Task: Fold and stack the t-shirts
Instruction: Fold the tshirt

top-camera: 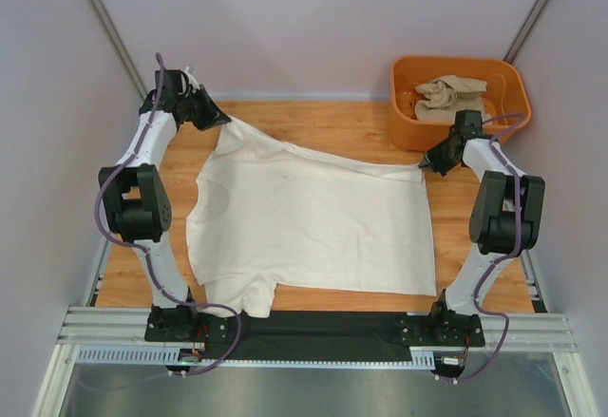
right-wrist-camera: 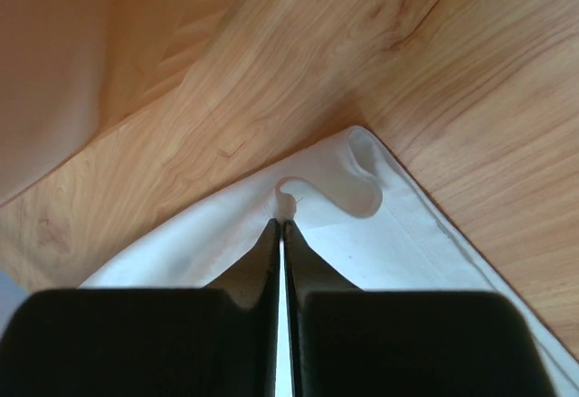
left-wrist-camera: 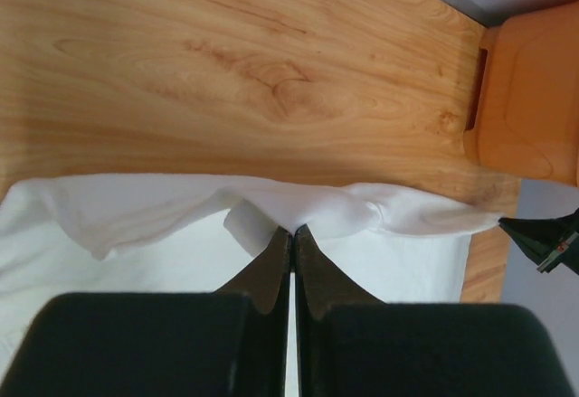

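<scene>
The cream-white t-shirt (top-camera: 313, 222) lies spread on the wooden table, its far edge lifted. My left gripper (top-camera: 220, 119) is shut on the shirt's far left corner; the left wrist view shows its jaws (left-wrist-camera: 292, 230) pinching a fold of the white fabric (left-wrist-camera: 163, 216). My right gripper (top-camera: 425, 162) is shut on the far right corner; the right wrist view shows its jaws (right-wrist-camera: 281, 223) pinching the white hem (right-wrist-camera: 362, 189). The sandy beige t-shirt (top-camera: 448, 96) lies crumpled in the orange tub (top-camera: 408, 123) at the back right.
The orange tub also shows at the right of the left wrist view (left-wrist-camera: 529, 99). Grey walls enclose the table on three sides. A black mat (top-camera: 323, 327) runs along the near edge between the arm bases. Bare wood (top-camera: 323, 123) lies behind the shirt.
</scene>
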Tool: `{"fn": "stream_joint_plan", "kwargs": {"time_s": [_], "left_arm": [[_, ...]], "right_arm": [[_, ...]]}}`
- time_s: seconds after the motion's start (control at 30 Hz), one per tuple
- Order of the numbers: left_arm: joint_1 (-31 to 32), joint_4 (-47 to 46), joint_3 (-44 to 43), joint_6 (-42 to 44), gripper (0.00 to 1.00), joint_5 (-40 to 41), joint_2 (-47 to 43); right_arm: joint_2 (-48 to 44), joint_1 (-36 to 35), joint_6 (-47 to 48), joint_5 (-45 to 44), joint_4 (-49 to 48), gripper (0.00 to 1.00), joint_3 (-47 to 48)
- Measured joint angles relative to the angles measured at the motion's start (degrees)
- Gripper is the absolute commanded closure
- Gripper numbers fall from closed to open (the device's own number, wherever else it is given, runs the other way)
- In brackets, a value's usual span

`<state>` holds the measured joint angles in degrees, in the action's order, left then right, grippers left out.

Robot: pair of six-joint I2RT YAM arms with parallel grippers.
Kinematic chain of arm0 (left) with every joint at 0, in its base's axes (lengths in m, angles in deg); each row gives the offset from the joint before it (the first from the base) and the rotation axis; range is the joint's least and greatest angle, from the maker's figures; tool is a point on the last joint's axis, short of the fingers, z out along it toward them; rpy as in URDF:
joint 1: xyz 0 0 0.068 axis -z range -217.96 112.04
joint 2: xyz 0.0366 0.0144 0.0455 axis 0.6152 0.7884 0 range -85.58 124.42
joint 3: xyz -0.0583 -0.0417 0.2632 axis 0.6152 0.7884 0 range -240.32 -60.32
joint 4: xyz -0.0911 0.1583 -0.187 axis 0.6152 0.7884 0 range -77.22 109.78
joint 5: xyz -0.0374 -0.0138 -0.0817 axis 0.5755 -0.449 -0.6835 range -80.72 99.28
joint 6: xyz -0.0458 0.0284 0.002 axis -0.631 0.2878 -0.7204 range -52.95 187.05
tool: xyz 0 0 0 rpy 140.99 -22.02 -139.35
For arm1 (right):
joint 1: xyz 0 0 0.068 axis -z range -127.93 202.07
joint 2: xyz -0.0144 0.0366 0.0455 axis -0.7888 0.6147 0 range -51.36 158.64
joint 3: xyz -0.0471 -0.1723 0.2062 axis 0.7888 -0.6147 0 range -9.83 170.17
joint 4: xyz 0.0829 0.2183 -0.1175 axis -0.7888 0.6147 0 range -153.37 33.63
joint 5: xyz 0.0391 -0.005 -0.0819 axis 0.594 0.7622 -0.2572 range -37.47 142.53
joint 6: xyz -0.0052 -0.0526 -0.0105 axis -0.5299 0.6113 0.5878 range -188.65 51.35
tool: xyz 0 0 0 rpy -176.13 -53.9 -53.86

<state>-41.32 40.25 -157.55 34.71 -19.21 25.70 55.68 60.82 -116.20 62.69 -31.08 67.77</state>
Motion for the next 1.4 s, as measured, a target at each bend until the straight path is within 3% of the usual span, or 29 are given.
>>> {"fn": "stream_joint_plan", "kwargs": {"time_s": [0.33,0.73,1.07,1.4], "left_arm": [[-0.35,4.7,-4.02,1.95,1.0,-2.47,3.67],[-4.02,14.47,17.88,3.76,1.0,-4.57,-12.46],[-4.63,17.2,24.17,4.59,1.0,-6.43,-15.76],[-6.23,20.31,24.55,6.75,1.0,-3.93,-15.56]], "right_arm": [[1.64,0.0,0.22,0.04,0.74,1.0,0.85],[-0.74,-0.28,4.0,-0.17,3.26,1.0,-0.37],[-3.87,-0.85,5.9,-0.81,4.83,1.0,-3.91],[-3.98,-0.85,8.96,-3.3,6.67,1.0,-4.09]]}}
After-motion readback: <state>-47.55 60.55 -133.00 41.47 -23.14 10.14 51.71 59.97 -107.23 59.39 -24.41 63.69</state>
